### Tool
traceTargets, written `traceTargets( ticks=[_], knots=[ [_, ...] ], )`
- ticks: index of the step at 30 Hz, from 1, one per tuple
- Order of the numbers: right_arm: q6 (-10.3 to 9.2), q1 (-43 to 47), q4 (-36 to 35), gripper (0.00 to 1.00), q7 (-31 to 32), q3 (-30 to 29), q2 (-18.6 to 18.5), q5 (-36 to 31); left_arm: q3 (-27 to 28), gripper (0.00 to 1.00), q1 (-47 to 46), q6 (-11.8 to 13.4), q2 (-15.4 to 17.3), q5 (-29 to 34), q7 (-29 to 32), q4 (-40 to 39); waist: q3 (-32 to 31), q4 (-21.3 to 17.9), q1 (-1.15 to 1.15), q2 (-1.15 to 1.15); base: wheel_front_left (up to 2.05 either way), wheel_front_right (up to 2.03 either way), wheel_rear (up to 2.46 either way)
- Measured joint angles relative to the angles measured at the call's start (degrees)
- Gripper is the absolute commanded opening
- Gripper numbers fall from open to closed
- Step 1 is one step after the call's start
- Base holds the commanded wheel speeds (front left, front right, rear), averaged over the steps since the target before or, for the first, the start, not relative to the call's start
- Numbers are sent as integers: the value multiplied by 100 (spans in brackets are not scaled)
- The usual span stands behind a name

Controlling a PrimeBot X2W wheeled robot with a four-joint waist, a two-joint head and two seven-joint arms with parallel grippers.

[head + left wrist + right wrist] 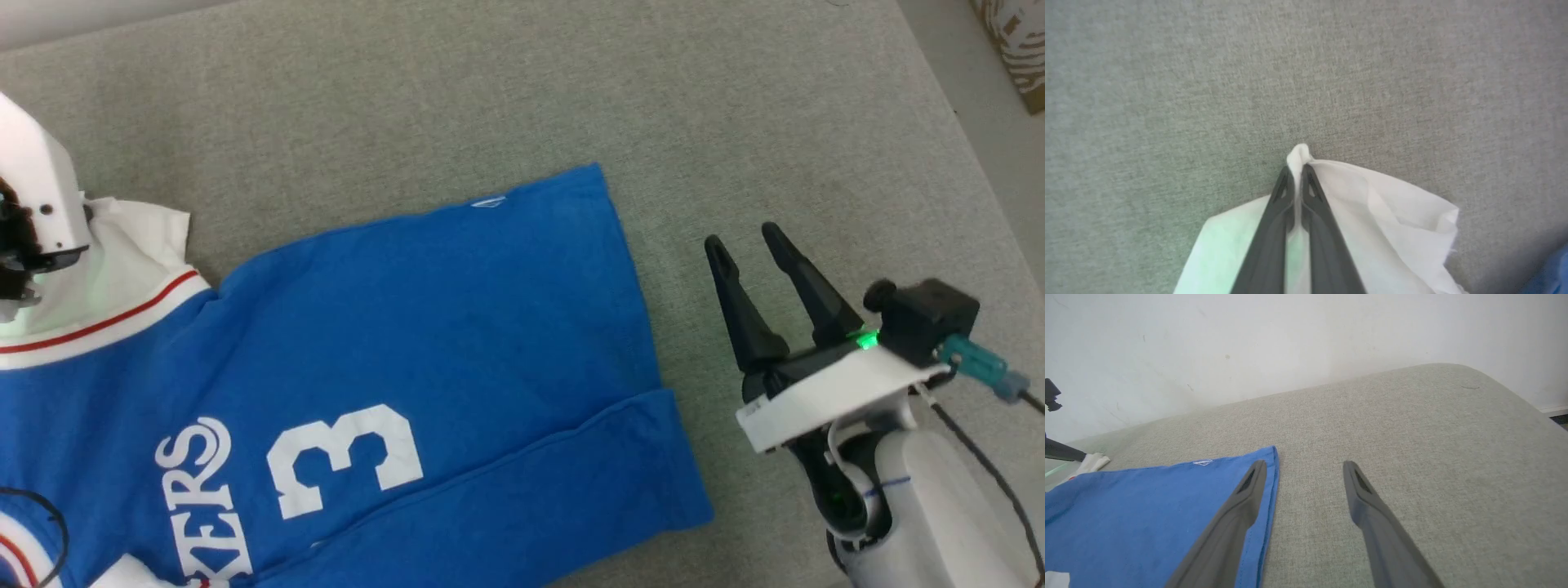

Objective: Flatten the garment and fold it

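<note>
In our head view the blue jersey lies spread on the grey fabric surface, number 3 up, its white sleeve at the far left, partly under our left arm's white casing. Our right gripper sits just beside the hem, fingers wide, holding nothing. In our left wrist view the left gripper pinches a bunched tip of that sleeve, fingers nearly closed. In our right wrist view one spread finger overlaps the jersey's blue corner, the other the bare surface
</note>
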Motion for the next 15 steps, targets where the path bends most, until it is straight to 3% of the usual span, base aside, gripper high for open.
traceTargets(
  ticks=[5,15],
  knots=[
    [0,-464,361,100,416,176,-189,369,-30,0,100,11,-59,59,-337,-115,-28,104,1,0,0,0,0],
    [0,-2348,2139,100,2549,904,-650,1416,-196,0,-21,-279,-486,131,-961,-309,-101,632,2,0,0,0,0]
  ],
)
